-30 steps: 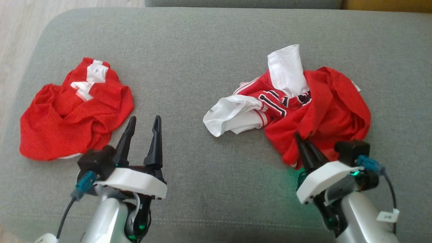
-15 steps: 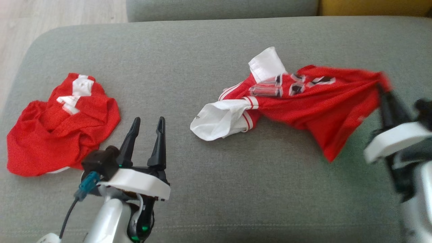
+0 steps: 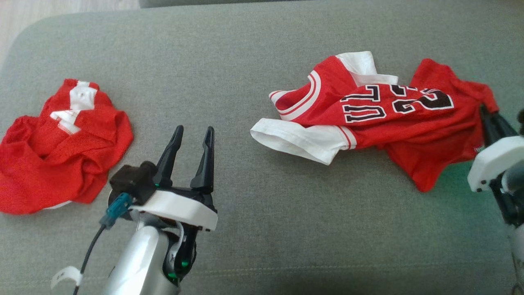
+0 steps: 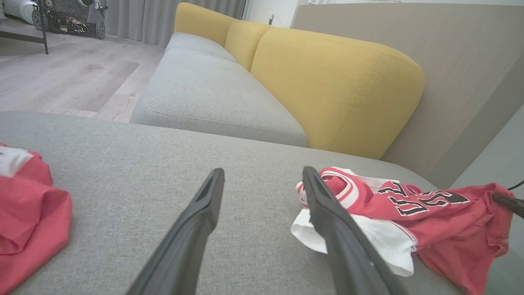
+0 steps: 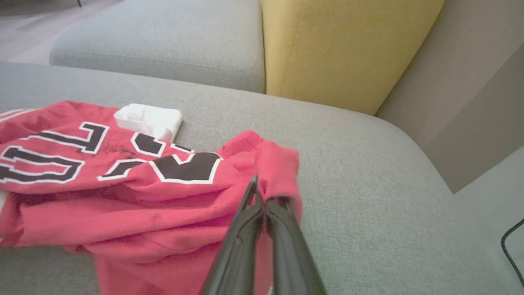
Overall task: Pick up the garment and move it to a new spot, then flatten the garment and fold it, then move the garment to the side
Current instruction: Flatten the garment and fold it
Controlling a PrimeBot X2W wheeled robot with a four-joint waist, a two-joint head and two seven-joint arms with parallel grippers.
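Grey sofa cushion (image 3: 262, 41) as work surface, yellow backrest (image 4: 335, 90) at far side. Pinched right edge of red jersey (image 3: 393, 123) with right gripper (image 3: 484, 110), fingers clamped together on cloth. Spread at right, white sleeve leftward; black white-edged characters sideways, not surely readable. Showed left gripper (image 3: 194, 130) fingers apart, empty, near second red garment (image 3: 61, 155) at left.

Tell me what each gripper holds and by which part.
The right gripper pinches the red jersey by a bunched edge, at the end away from its white sleeve. The left gripper holds nothing.
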